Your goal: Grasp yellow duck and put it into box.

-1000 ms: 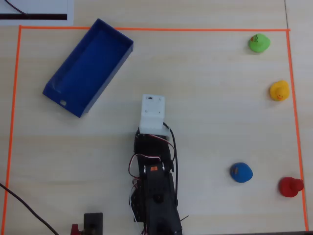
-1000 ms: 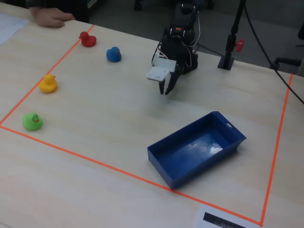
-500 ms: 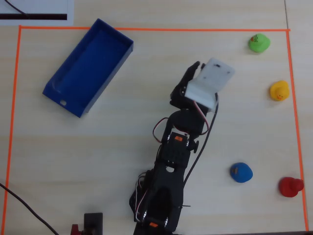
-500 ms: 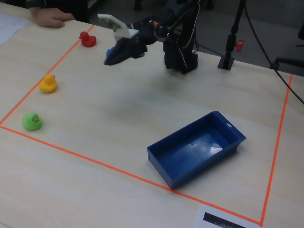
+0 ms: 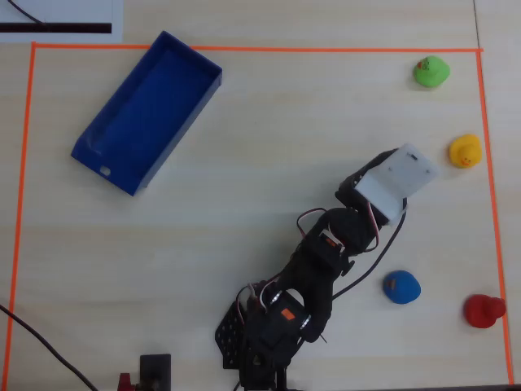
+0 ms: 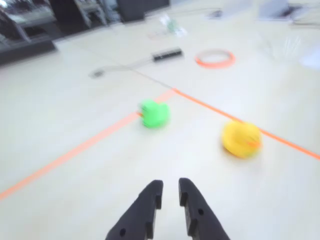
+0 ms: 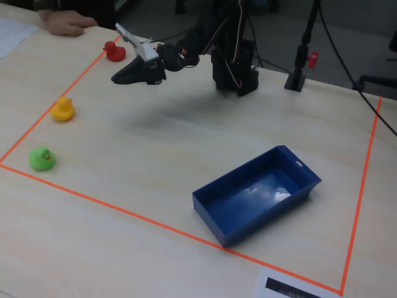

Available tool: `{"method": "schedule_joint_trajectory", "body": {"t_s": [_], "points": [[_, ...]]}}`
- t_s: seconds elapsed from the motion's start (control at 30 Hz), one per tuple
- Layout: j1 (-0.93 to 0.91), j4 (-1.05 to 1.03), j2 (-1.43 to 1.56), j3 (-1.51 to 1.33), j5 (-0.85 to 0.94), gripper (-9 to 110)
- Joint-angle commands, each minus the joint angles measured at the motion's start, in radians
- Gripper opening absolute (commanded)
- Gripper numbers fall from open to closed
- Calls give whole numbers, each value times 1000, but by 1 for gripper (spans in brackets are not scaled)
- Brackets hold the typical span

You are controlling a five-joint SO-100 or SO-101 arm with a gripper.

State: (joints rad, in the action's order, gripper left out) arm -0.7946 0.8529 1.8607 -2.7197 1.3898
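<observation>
**Claw aimed toward yellow duck, nothing held**

My claw (image 6: 169,192) was nearly closed, just a narrow slit between the two dark fingertips (image 6: 152,192), and it held nothing. In the wrist view it hung above bare worktop (image 6: 75,190), apart from every toy.

Landmark = yellow duck (image 5: 465,151). It sat on the worktop just inside the orange tape line (image 5: 487,147), untouched. In the wrist view the duck (image 6: 241,139) lay ahead of my claw and off to the right, clearly apart from the tips; picture was motion-blurred, so detail was poor.

Relative to the yellow duck, overhead view:
- my white wrist housing (image 5: 396,182) was near it, to its left and a bit lower
- green duck (image 5: 431,72) was above it, along the same tape edge
- blue duck (image 5: 401,287) was below it and to the left
- red duck (image 5: 483,310) was below it, near the tape
- box (image 5: 122,155) was well apart, far left and up, sitting at an angle, nothing in it

In the fixed view my claw (image 7: 121,78) was stretched out low over the worktop, to the right of the red duck (image 7: 113,51) and the yellow duck (image 7: 62,109), touching neither.
</observation>
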Motion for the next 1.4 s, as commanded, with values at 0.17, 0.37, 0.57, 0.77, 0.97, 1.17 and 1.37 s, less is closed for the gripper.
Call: {"method": "schedule_joint_trajectory", "body": {"t_s": [0.17,0.37,0.57,0.77,0.97,1.17,1.37], "points": [[-149,55,-341,279,25,0],[-212,37,-500,439,23,5],[-218,18,-575,512,26,10],[-196,-11,-629,566,52,17],[-181,-34,-706,672,58,21],[-186,-72,-770,781,51,23],[-196,-92,-859,913,51,24]]}}
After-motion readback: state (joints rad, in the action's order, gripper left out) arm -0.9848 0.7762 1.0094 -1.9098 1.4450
